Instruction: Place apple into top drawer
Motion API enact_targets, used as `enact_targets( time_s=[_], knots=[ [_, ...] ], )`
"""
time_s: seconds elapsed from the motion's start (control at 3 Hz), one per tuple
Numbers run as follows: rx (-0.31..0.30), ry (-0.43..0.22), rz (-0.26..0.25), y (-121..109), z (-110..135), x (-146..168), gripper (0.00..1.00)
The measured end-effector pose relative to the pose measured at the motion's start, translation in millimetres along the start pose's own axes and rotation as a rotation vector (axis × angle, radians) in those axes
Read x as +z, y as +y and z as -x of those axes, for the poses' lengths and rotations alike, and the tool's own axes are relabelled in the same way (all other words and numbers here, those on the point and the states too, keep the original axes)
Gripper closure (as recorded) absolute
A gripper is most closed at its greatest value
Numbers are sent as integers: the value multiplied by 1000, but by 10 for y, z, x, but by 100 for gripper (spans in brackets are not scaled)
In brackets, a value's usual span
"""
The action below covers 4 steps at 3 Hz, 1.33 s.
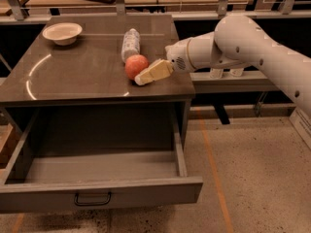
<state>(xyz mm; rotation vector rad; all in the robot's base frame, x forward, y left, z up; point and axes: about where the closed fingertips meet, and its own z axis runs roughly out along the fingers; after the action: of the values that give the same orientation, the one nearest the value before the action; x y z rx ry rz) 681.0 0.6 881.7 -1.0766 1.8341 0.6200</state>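
Just right of the apple (pixel 135 65), against it, the hand (pixel 145 76), opening indiscernible.

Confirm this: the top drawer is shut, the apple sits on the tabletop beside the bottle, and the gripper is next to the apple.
Not shut: the camera view shows the top drawer pulled open. The rest holds: the apple sits on the tabletop beside the bottle, and the gripper is next to the apple.
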Motion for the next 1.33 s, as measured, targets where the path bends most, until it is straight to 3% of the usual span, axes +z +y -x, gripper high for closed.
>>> enact_targets(
  time_s=[0.33, 0.67, 1.33],
  knots=[
    [29, -9, 41, 113, 25, 194, 0],
    [26, -24, 94, 245, 60, 343, 17],
    [-7, -40, 175, 461, 107, 500, 71]
  ],
)
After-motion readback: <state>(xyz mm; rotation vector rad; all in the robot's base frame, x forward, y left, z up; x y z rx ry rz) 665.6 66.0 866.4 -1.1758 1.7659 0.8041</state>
